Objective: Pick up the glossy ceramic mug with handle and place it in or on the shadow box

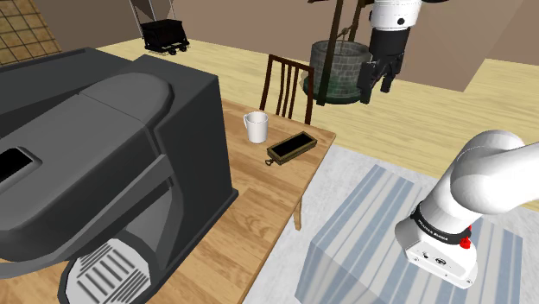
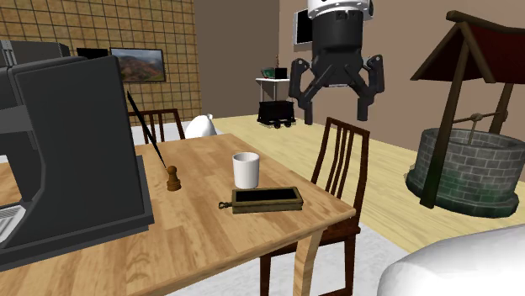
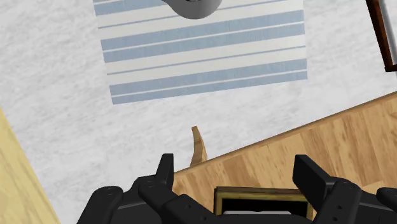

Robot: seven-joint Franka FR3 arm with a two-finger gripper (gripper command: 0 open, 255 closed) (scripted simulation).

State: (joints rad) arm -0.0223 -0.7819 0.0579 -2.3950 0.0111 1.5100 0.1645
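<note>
A white mug [image 1: 256,126] [image 2: 245,171] with a small handle stands upright on the wooden table [image 1: 259,199] [image 2: 202,227], near the corner by the chair. Right beside it lies the shadow box [image 1: 289,148] [image 2: 267,200], a shallow dark tray with a brown frame. My black gripper [image 1: 377,86] [image 2: 336,109] hangs high above the table corner, open and empty. In the wrist view the fingers [image 3: 167,168] stand wide apart, and the shadow box [image 3: 261,202] shows far below between them at the table's edge [image 3: 318,149].
A big dark coffee machine [image 1: 112,173] [image 2: 76,143] takes up the table's left end. A brown chair [image 1: 288,86] [image 2: 341,160] is pushed against the corner. A stone well [image 1: 337,65] [image 2: 467,160] stands on the floor beyond. A small wooden peg [image 2: 172,179] sits near the machine.
</note>
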